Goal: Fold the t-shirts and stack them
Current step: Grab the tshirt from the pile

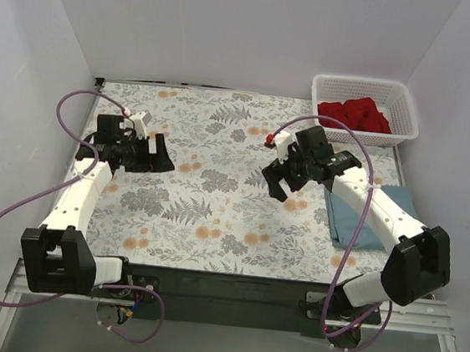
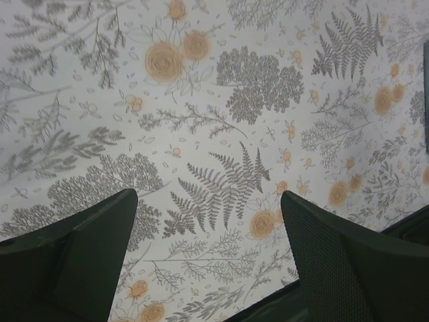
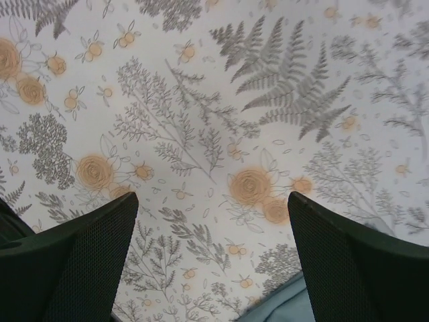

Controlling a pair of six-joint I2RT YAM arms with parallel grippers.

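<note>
Crumpled bright red cloth t-shirt [image 1: 357, 115] in white plastic lattice basket [image 1: 403, 101], upper right of frame. Right gripper [image 1: 278, 183] nearer, jaws apart, empty. Left gripper [image 1: 155, 155] likewise apart.

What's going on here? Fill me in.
Two robot arms are working on folding and stacking t-shirts, but neither holds anything right now. The left gripper and the right gripper both hang open over bare table. The red shirt lies crumpled in the basket at the far right corner. The blue-grey shirt lies flat, apparently folded, at the table's right edge under the right arm.
</note>
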